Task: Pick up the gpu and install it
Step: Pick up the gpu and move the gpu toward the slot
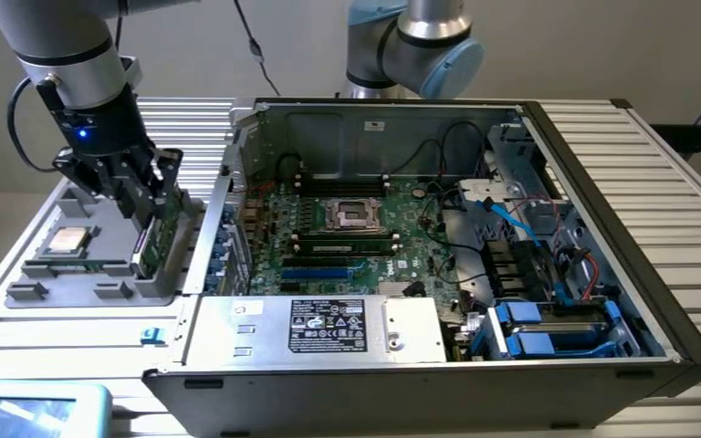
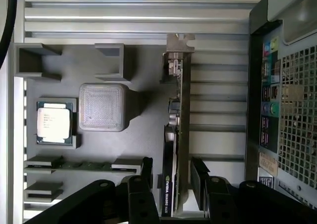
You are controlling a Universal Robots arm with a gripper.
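Lit evenly from above, soft white light — glares pale off the ribbed table [image 1: 679,173]. Darkens inside the computer case [image 1: 375,128], deepest at the exterior view's right. Throws a soft shadow beside the square block [image 2: 101,106] on the gray tray [image 2: 74,80].

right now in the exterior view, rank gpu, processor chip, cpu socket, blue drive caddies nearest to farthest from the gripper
1. gpu, upright in the grey holder, straddled by the gripper.
2. processor chip, on the holder, exterior view's left.
3. cpu socket, central inside the case.
4. blue drive caddies, case corner, exterior view's right.
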